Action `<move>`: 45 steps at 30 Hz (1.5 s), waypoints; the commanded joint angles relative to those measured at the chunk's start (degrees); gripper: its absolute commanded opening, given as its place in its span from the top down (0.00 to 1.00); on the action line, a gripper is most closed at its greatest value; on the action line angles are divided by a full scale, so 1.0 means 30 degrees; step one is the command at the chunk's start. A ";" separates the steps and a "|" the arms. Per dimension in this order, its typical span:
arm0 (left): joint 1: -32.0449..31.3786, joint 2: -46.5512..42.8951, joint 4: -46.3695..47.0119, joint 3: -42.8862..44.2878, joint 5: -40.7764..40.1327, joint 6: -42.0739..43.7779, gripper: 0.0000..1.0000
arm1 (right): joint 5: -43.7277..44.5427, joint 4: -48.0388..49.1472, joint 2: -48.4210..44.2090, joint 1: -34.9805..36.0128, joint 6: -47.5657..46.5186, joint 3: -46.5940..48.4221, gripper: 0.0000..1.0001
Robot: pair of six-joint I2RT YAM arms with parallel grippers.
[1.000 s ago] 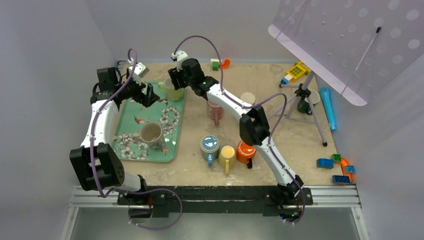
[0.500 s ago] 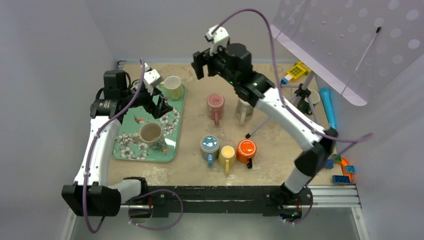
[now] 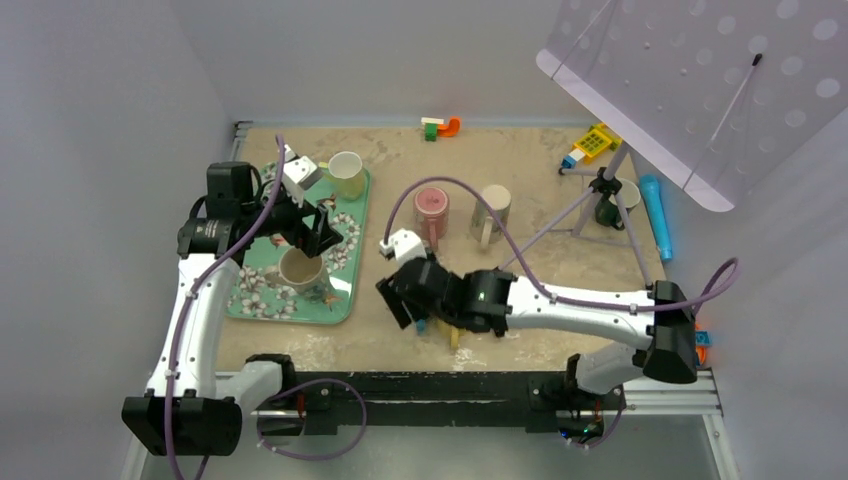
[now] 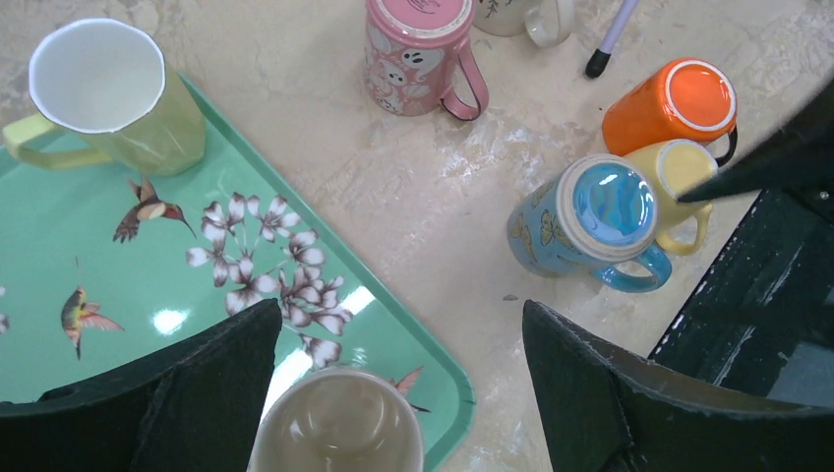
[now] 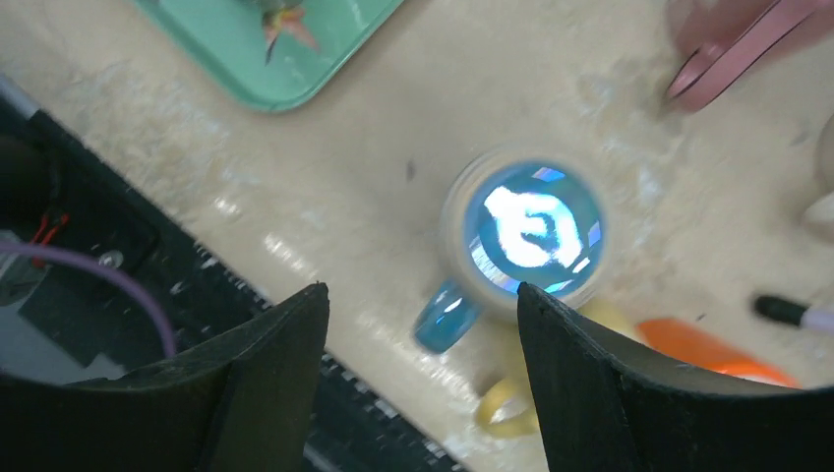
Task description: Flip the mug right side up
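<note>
A blue mug (image 5: 531, 231) stands upside down on the table, base up, its handle pointing to the near edge; it also shows in the left wrist view (image 4: 590, 221). My right gripper (image 3: 400, 300) is open and empty just above it and covers it in the top view; in the right wrist view the gripper (image 5: 418, 295) sits over the handle side. A yellow mug (image 4: 684, 177), an orange mug (image 4: 679, 103) and a pink mug (image 3: 431, 208) are also bottom up. My left gripper (image 3: 318, 228) is open and empty above the tray, over an upright beige mug (image 3: 300, 268).
The green flowered tray (image 3: 345, 300) at the left also holds an upright yellow-green mug (image 3: 346, 172). A cream mug (image 3: 492, 205) stands beside the pink one. A tripod stand (image 3: 605, 190) with a white panel, a blue tube (image 3: 655, 215) and toy bricks (image 3: 680, 340) are at the right.
My right arm has swung from over the table's back to the near side, over the blue mug. My left gripper has moved slightly nearer, over the beige mug.
</note>
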 commanded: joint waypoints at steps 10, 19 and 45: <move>0.0085 -0.1133 0.1309 -0.0760 0.1040 -0.1319 0.04 | 0.7095 -0.5883 0.3928 0.6649 1.7112 -0.0850 0.28; 0.0083 -0.1402 0.1436 -0.0760 0.1585 -0.1509 0.04 | 0.8978 -0.3861 0.5170 0.5502 1.7549 -0.2143 0.34; 0.0085 -0.1528 0.0103 0.0432 0.3410 -0.2209 0.05 | 0.9735 0.6737 0.1101 0.2232 0.8492 -0.4767 1.00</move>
